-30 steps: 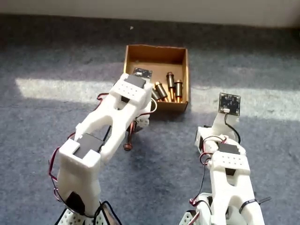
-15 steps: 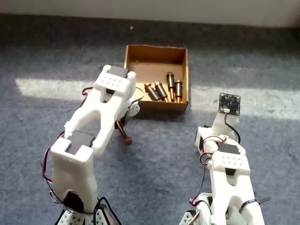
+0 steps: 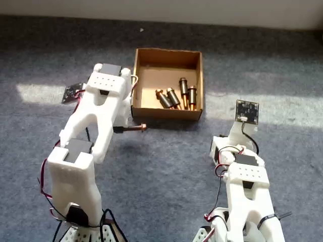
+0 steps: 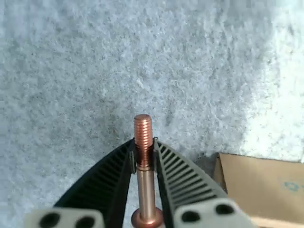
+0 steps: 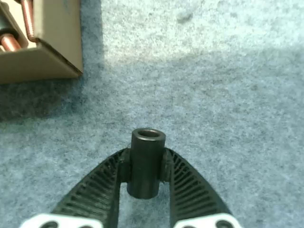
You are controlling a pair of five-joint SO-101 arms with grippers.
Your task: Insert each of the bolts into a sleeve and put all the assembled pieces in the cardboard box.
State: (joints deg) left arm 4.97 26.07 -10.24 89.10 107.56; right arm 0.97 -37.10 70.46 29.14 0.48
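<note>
Left tool (image 4: 143, 147): closed narrowly around the bolt (image 4: 143, 137), one black ribbed finger on each side of the shank.
Bolt: copper-coloured. Its flat head sits back near the tool's base and its threaded end sticks out past the fingertips.
Bolt from above: it juts out sideways from under the left arm (image 3: 96, 126), roughly level. Its head points toward the right arm's side, just in front of the near wall of the cardboard box (image 3: 166, 113) and outside it.
Right tool (image 5: 145, 156): clamped on the sleeve (image 5: 145, 168), gripping it at mid-height.
Sleeve: a dark, short cylinder. Its open bore faces away from the wrist, and its top rim reaches beyond the fingertips.
Right arm (image 3: 247, 196): low at the near right of the tabletop (image 3: 176, 166), well apart from the left arm and off the box's right front corner.
Cardboard box: open-topped, at the far middle of the tabletop. One of its corners shows in each wrist view.
Assembled pieces (image 3: 174, 97): several bolts in dark sleeves lie side by side on the box floor, toward its right half.
Tabletop: covered in grey carpet-like fabric, with a band of sunlight running across it at the level of the box.
</note>
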